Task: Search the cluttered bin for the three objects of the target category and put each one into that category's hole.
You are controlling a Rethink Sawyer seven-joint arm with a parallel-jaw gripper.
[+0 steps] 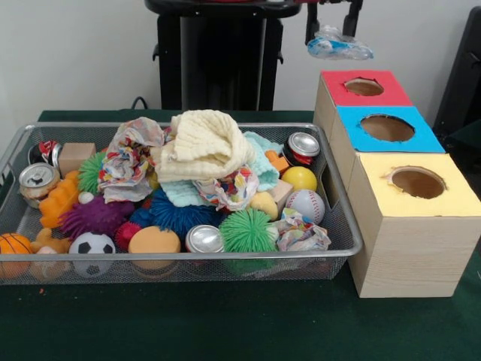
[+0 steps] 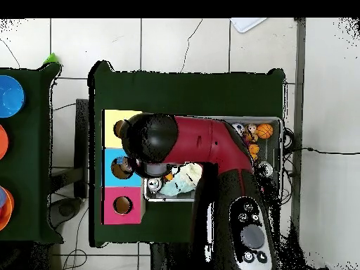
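Note:
My gripper (image 1: 331, 31) hangs at the top of the front view, shut on a transparent crinkly plastic container (image 1: 340, 47) with a bluish glint. It holds the container in the air above the blue-topped box. The blue-topped box (image 1: 421, 139) with its round dark hole (image 1: 387, 128) stands just in front of the red-topped one. The wire mesh bin (image 1: 180, 256) lies to the left, full of toys. No other clear container shows in it. In the overhead view my arm (image 2: 183, 140) covers the gripper and part of the blue box (image 2: 111, 169).
The yellow-topped box (image 1: 451, 199) stands nearest the camera. The bin holds silver cans (image 1: 304, 145), dotted paper wads (image 1: 128, 162), a pale yellow cloth (image 1: 203, 143), spiky balls (image 1: 248, 230) and a baseball (image 1: 306, 205). The black pedestal (image 1: 218, 60) stands behind the bin.

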